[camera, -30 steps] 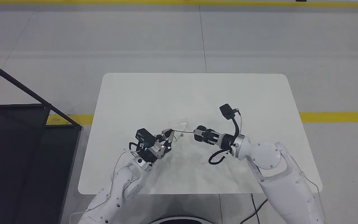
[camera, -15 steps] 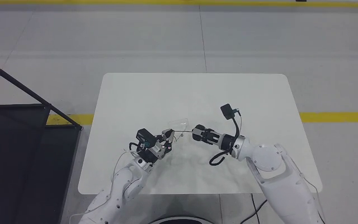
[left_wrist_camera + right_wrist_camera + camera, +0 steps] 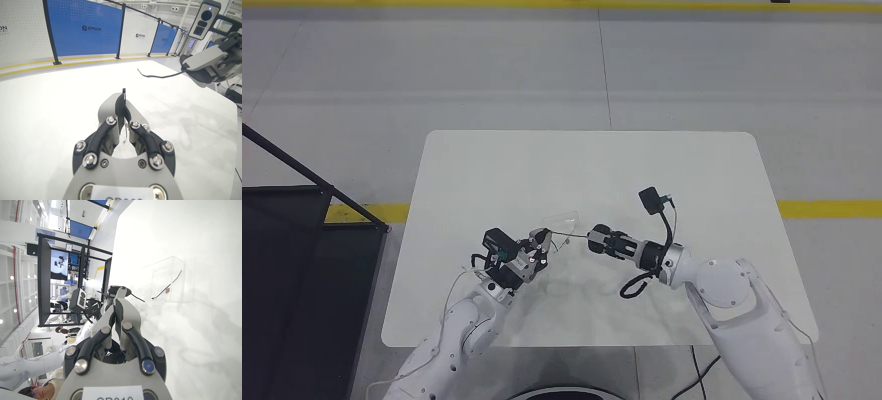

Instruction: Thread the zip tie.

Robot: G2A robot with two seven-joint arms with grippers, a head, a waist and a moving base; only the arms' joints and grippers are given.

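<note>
My left gripper (image 3: 123, 98) (image 3: 539, 243) is shut on a black zip tie, whose head end (image 3: 124, 91) sticks up just past the fingertips. My right gripper (image 3: 186, 71) (image 3: 592, 238) (image 3: 118, 294) is shut on a thin black tail (image 3: 158, 76). That tail's free tip points toward the left gripper and stays a short way off the head. Both grippers hover close together over the front middle of the white table (image 3: 692, 170). Whether head and tail belong to one tie is hidden by the fingers.
A small clear box (image 3: 564, 220) (image 3: 170, 266) stands on the table just behind the grippers, with another black zip tie (image 3: 166, 289) inside. A dark frame (image 3: 282, 260) stands off the table's left side. The table's back and right parts are bare.
The right arm's wrist and elbow have shifted slightly to the right. Both grippers stay shut and close together, and the gap between tail tip and head looks about the same.
</note>
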